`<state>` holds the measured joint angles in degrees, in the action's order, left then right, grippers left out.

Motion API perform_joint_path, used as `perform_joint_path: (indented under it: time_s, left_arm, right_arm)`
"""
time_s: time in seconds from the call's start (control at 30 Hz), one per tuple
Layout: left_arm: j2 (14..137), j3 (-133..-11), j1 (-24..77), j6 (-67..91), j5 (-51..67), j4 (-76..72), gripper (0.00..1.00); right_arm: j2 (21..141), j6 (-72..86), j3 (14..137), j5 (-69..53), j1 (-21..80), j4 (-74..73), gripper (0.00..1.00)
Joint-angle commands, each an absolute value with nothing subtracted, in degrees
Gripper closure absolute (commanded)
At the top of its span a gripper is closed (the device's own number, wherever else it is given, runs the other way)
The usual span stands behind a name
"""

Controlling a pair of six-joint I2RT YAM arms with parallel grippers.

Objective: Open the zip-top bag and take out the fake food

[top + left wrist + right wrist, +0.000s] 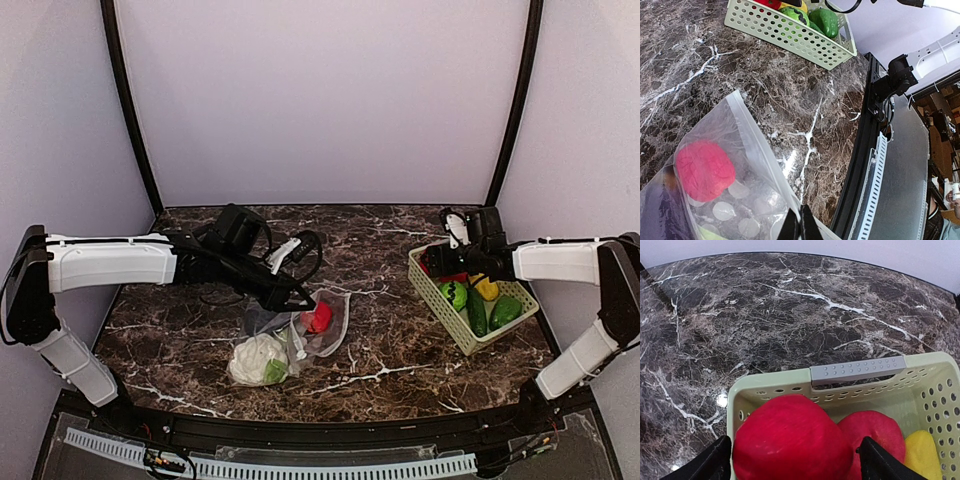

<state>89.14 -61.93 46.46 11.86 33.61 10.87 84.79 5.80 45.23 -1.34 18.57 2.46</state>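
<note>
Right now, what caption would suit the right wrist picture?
Open jaws flank a red fruit resting in the light-green basket on a marble table.

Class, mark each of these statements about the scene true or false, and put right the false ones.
1. The left hand is pinched shut on the zip-top bag. True.
2. The cauliflower lies in the basket. False: it lies on the table, by the bag.
3. A red piece sits inside the bag. True.
4. The right hand hangs over the bag. False: it is over the basket, its fingers on either side of a red fruit.
</note>
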Motion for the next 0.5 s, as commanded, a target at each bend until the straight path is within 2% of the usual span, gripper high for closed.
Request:
perform_joint_path:
  time_s: [0.0, 0.03, 0.07, 0.27, 0.47]
  left_arm:
    - [87.38, -62.41, 46.58, 11.65, 33.84, 10.74, 0.99]
    - [87.45, -62.47, 46.54, 11.61, 33.84, 10.82, 0.99]
    - [87.50, -62.52, 46.56, 11.65, 33.88, 10.88, 0.99]
    - [87.33, -62.49, 46.58, 11.28, 33.84, 11.29, 0.99]
    - [87.41, -62.68, 46.58, 11.46, 33.79, 11.29, 0.99]
  right_arm:
    - [84.52, 6.41, 47.15, -0.25, 18.19, 3.18, 0.07]
    - [84.14, 6.54, 46.99, -0.19, 18.17, 3.23, 0.02]
    - [83.62, 6.47, 46.78, -0.39, 18.19, 3.36, 0.01]
    - [78.50, 3.38, 45.95, -6.66, 19.04, 4.30, 0.01]
    - [73.14, -1.88, 42.87, -17.00, 26.94, 9.58, 0.05]
